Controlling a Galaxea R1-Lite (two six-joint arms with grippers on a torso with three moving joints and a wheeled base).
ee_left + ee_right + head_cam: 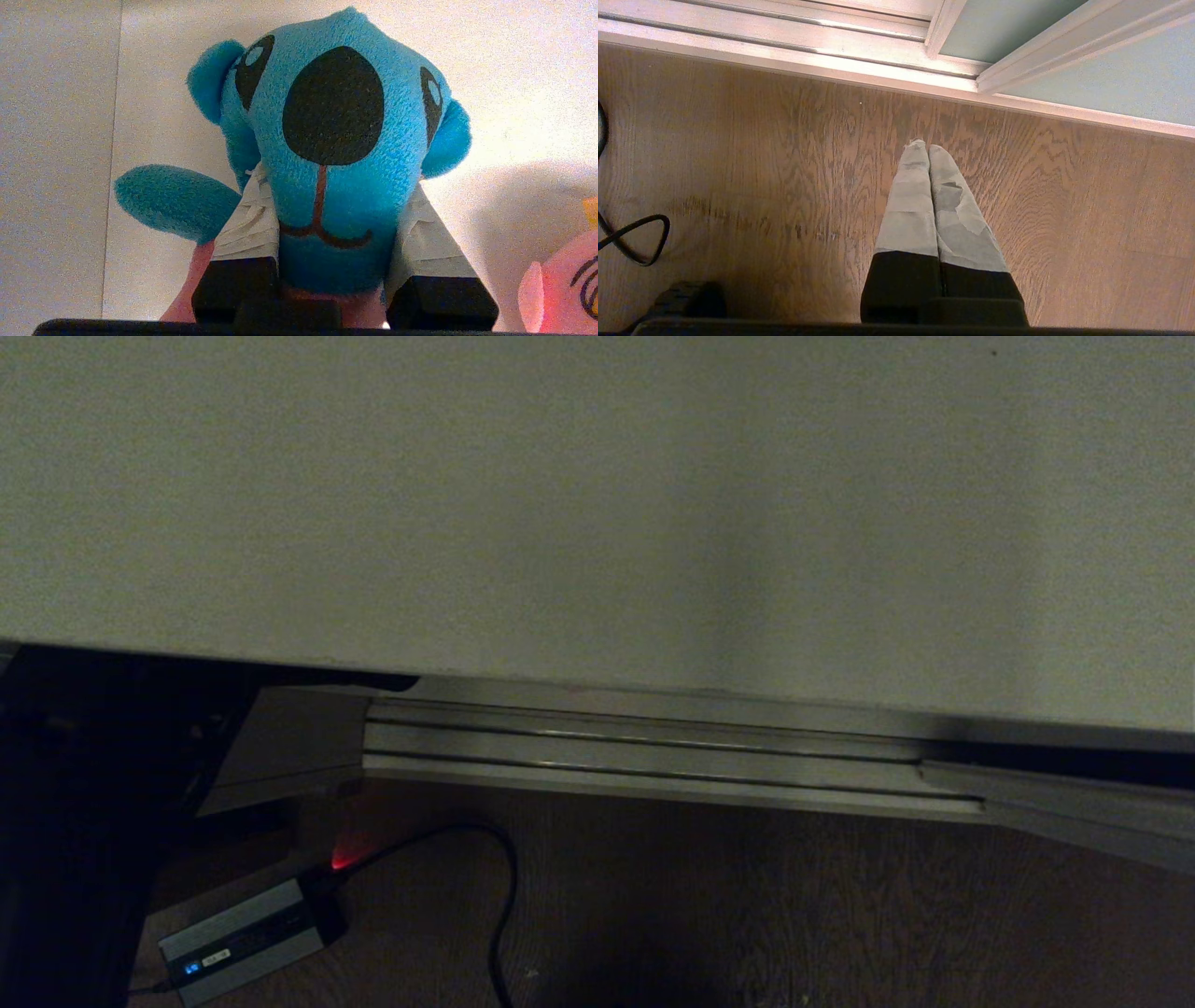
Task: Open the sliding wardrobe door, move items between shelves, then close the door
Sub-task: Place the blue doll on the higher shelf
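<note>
In the left wrist view my left gripper is shut on the blue plush toy, its taped fingers pressing both sides of the toy's head. The pink plush toy shows partly beside it. Both are over the wardrobe's cream bottom board. In the head view a wide off-white shelf fills the upper part, and my dark left arm passes under its edge. My right gripper hangs shut and empty over the wooden floor. The pale grey-green sliding door stands just beyond it.
The ribbed metal floor track runs along the wardrobe's foot. A grey power adapter with a red light and its black cable lie on the brown wooden floor near my left arm.
</note>
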